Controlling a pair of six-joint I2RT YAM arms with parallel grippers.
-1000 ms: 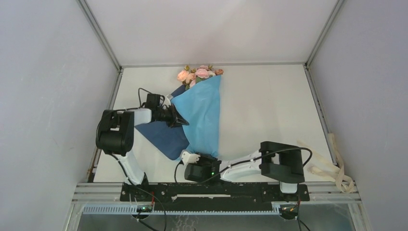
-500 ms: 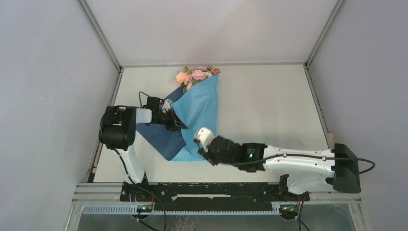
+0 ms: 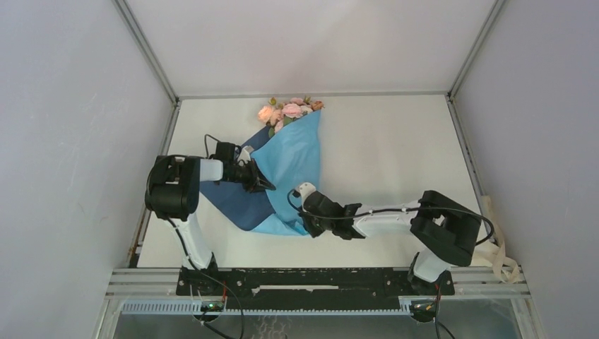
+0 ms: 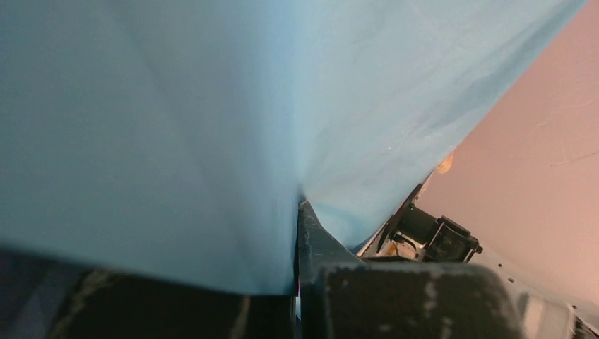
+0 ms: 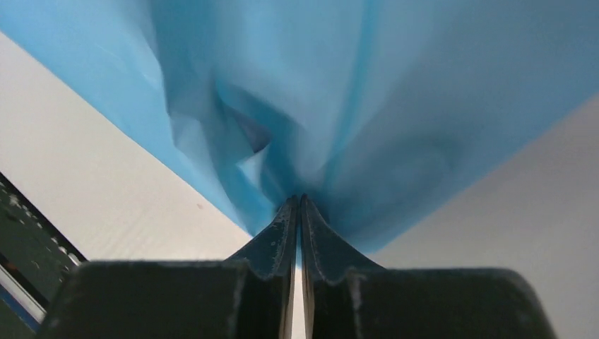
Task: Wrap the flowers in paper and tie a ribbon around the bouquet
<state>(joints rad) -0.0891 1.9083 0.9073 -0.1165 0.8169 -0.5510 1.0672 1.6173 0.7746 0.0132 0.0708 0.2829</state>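
Pinching paper (image 3: 297,159) edges: left gripper (image 3: 264,183), right gripper (image 5: 298,205).

paper (image 3: 295,166): light-blue cone around pink flowers (image 3: 289,110) | ribbon (image 3: 505,265): loose, well apart, right

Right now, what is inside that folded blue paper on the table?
Pink and peach flowers poke out of the far end of the paper, with green leaves. Their stems are covered by the paper, so how far down they reach cannot be seen.
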